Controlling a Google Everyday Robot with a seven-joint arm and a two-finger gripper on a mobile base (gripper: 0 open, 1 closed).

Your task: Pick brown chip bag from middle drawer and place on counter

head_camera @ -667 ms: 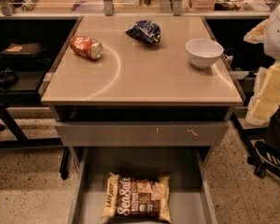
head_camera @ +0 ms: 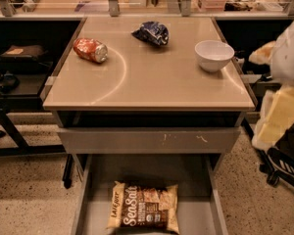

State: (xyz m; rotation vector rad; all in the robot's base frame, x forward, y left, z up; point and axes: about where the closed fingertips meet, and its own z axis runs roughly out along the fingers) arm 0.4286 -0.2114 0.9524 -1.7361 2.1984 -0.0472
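Nothing shifted, brown chip bag (head_camera: 144, 207) in middle drawer (head_camera: 186, 176), far from jaws at right edge, opening unclear

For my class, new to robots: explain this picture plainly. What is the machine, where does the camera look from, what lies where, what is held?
Two pictures, looking down from the front on a drawer unit. The machine is a wheeled robot with one arm; its pale hand shows at the right edge, beside the counter, holding none of these things. On the counter lie a red-orange can on its side, a dark blue bag and a white bowl. Below, the middle drawer stands open, and the brown chip bag lies flat in it.
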